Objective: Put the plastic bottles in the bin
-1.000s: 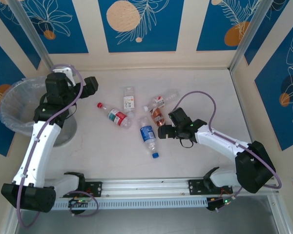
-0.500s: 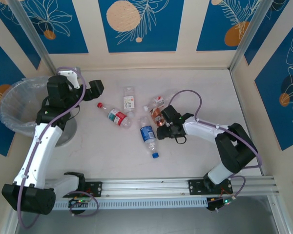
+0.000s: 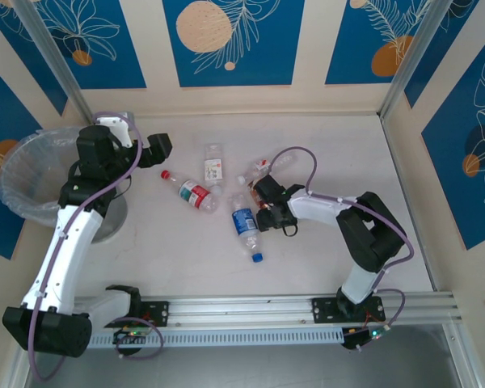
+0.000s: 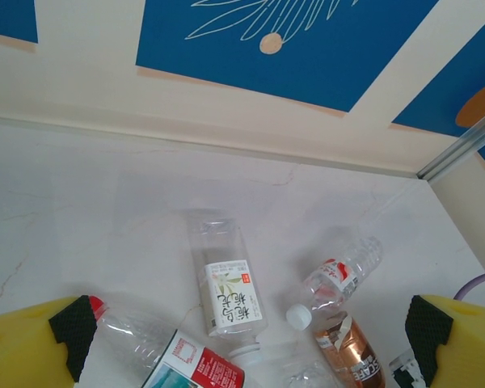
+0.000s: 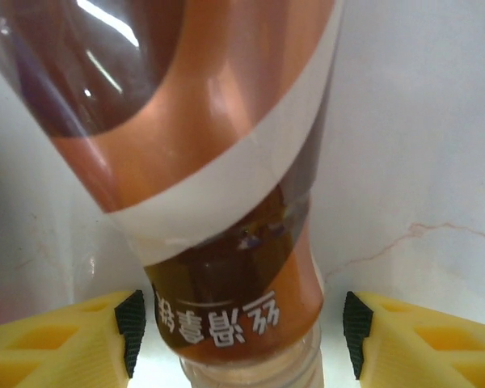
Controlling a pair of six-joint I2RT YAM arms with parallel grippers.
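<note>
My right fingers (image 5: 65, 343) have narrowed halfway around the brown bottle (image 5: 226, 242), not gripping yet, so pickup is close; left fingers (image 4: 24, 343) gape empty by the 9 o'clock bin (image 3: 20, 198).

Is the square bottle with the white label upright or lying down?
Lying down: the square bottle rests on its side on the table.

Dark green Chinese characters run down the white label of the clear square-sided plastic bottle (image 4: 229, 296) toward the tabletop's far edge. White Chinese characters, seen upside down, mark the brown-labelled clear plastic bottle (image 5: 226, 311).
</note>
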